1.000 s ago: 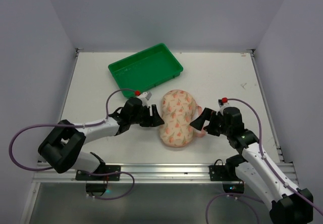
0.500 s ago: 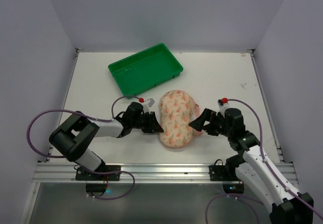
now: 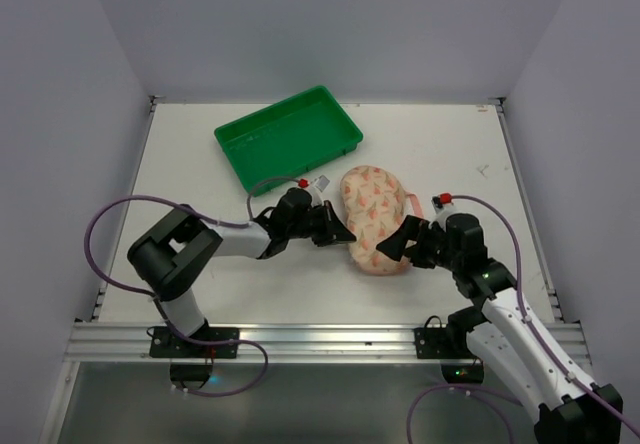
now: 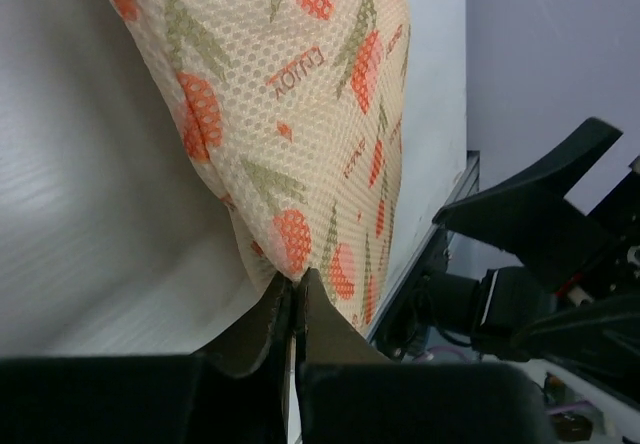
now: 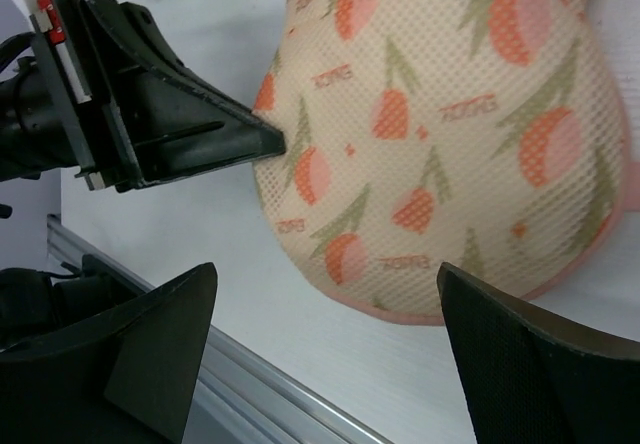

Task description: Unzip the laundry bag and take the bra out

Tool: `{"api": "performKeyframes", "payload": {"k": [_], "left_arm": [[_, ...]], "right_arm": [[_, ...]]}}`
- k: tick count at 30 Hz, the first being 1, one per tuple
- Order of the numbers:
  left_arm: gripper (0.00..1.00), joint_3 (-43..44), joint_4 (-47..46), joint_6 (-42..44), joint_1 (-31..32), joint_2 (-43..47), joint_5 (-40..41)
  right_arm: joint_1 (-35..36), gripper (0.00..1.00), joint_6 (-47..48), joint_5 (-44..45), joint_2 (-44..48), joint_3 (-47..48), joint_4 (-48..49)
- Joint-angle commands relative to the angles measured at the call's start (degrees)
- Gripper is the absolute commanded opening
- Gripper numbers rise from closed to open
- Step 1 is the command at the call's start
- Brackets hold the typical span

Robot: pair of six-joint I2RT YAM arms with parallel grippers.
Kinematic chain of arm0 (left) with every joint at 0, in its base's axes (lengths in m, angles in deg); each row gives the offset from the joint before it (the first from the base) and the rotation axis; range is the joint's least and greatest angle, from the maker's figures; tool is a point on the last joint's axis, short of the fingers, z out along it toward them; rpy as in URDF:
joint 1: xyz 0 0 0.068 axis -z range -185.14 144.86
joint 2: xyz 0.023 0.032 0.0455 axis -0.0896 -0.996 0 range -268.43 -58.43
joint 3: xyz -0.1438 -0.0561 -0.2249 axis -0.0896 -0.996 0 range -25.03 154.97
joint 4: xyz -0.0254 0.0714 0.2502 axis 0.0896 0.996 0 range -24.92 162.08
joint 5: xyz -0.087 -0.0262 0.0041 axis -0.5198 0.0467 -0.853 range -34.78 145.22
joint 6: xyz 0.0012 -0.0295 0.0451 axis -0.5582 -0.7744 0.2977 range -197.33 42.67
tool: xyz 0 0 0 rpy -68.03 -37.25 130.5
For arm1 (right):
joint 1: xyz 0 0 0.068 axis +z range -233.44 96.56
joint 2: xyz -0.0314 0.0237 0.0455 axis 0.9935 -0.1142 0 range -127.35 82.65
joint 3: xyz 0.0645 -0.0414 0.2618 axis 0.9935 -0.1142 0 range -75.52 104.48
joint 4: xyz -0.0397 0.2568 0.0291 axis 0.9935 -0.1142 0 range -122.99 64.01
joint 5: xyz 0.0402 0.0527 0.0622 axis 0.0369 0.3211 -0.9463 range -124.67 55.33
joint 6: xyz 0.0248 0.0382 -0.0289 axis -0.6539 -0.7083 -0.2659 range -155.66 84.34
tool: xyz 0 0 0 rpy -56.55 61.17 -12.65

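The laundry bag [image 3: 378, 219], cream-pink with an orange print, lies zipped shut on the white table between the two arms. My left gripper [image 3: 341, 235] is shut, its tips pinching the bag's left edge [image 4: 300, 254] low at the table. In the left wrist view the left gripper [image 4: 295, 282] shows no gap between its jaws. My right gripper [image 3: 402, 250] stands open at the bag's near right side. In the right wrist view the right gripper [image 5: 328, 269] straddles the bag's pink-trimmed near end [image 5: 420, 154] without touching it. The bra is hidden.
A green tray [image 3: 290, 136] sits at the back left, just behind the left arm. The table's metal front rail [image 3: 320, 336] runs close below the bag. White walls close in the back and both sides.
My left gripper has shut and reached right. The bag has slid right and toward the back with it. The right gripper has stayed in place and narrowed slightly.
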Motion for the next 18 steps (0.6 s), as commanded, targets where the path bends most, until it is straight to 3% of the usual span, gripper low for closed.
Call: {"api": "performKeyframes", "payload": {"k": [1,12,18], "left_arm": [[0.00,5.6,-3.5,-9.7,1.4,-3.5,6.6],[0.00,22.2,11.4,-15.9,4.3,-8.0,16.8],[0.00,22.7,13.9,-19.7,4.3,-6.4,18.2]], "right_arm": [[0.5,0.92,1.4,2.5,0.3,4.3,-0.4],[9.8,0.70,-4.2,16.6,-0.4,4.3,1.4],[17.4,0.62,-7.5,24.6,-5.0,2.1,7.2]]}}
